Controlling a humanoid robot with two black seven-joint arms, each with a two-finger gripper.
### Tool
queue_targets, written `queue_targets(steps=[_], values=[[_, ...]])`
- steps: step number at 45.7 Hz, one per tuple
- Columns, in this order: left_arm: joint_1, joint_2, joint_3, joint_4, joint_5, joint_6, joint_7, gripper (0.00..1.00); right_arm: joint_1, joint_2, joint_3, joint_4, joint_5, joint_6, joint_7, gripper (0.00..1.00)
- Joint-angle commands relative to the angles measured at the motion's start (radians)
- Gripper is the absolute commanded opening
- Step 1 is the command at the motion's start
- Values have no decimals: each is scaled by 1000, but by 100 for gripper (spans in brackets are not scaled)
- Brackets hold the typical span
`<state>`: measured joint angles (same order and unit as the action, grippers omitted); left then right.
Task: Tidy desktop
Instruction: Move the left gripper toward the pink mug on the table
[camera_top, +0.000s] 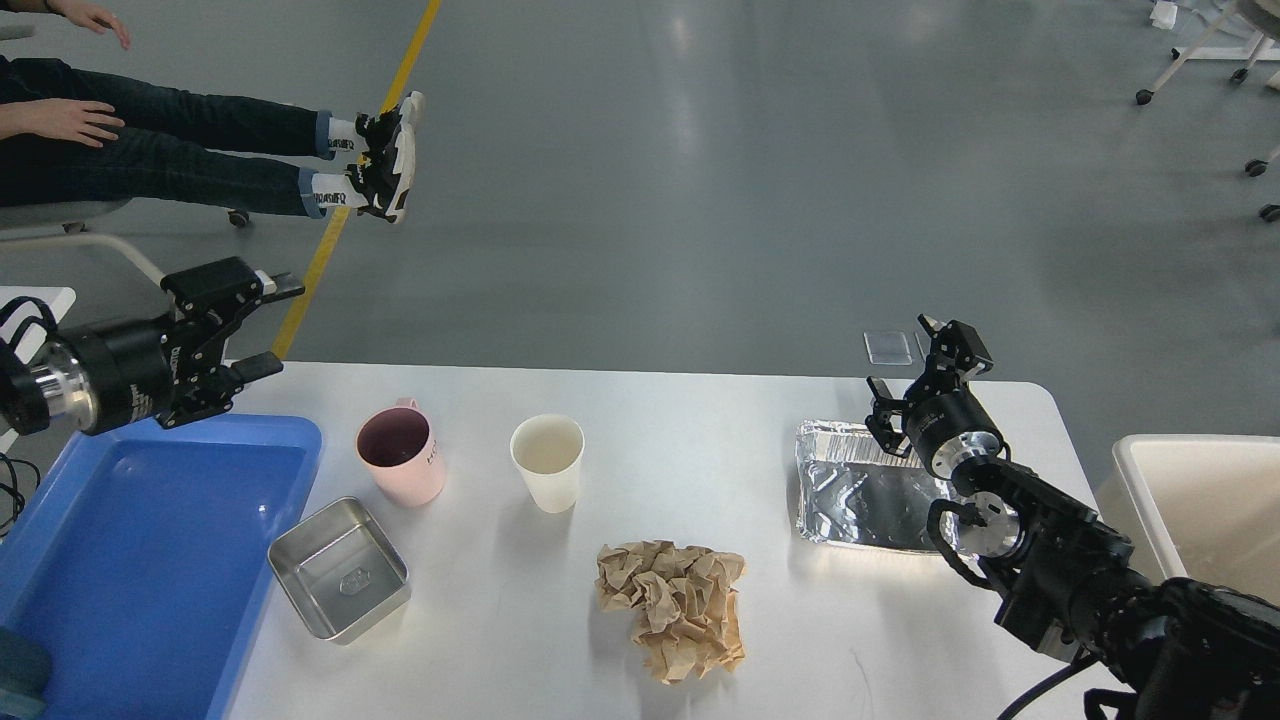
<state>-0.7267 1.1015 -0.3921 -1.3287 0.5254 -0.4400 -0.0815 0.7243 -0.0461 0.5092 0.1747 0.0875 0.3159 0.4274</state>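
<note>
The white desk (700, 450) spread across the lower middle of the head view, with both arms reaching over its ends.

A pink mug (402, 455) stood upright near the desk's far left; its dark inside showed nothing I could make out. Just to its right, apart from it, stood a white paper cup (546, 462), upright, its pale interior looking bare. Nearer the front left edge lay a shallow square metal tin (339, 569), with nothing in it but an embossed mark on its floor. A crumpled wad of brown paper (675, 608) lay on the bare desk near the front middle, inside no container. Toward the right sat a rectangular foil tray (850, 490), its wrinkled floor bare.

A blue plastic bin (130, 560) sat against the desk's left end, a dark teal item in its near left corner. A cream-coloured bin (1200, 500) stood off the right end, only partly in view.

The left hand (262, 327) hung over the far left corner, above the blue bin's far edge, its fingers spread and holding nothing. The right hand (912, 364) hovered at the foil tray's far right corner, fingers parted and not touching anything.
</note>
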Motion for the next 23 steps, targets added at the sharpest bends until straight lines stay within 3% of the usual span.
queue_targets(steps=[1, 7, 16, 23], values=[[12, 188, 67, -141, 139, -9, -15, 99, 1, -1, 0, 2, 0, 0, -1, 100], [43, 323, 70, -217, 205, -26, -72, 99, 1, -8, 0, 0, 0, 0, -1, 100], [32, 533, 52, -222, 248, -199, -161, 99, 1, -23, -1, 0, 0, 0, -2, 100], [32, 662, 52, -219, 298, -247, -259, 99, 1, -26, -1, 2, 0, 3, -1, 100]])
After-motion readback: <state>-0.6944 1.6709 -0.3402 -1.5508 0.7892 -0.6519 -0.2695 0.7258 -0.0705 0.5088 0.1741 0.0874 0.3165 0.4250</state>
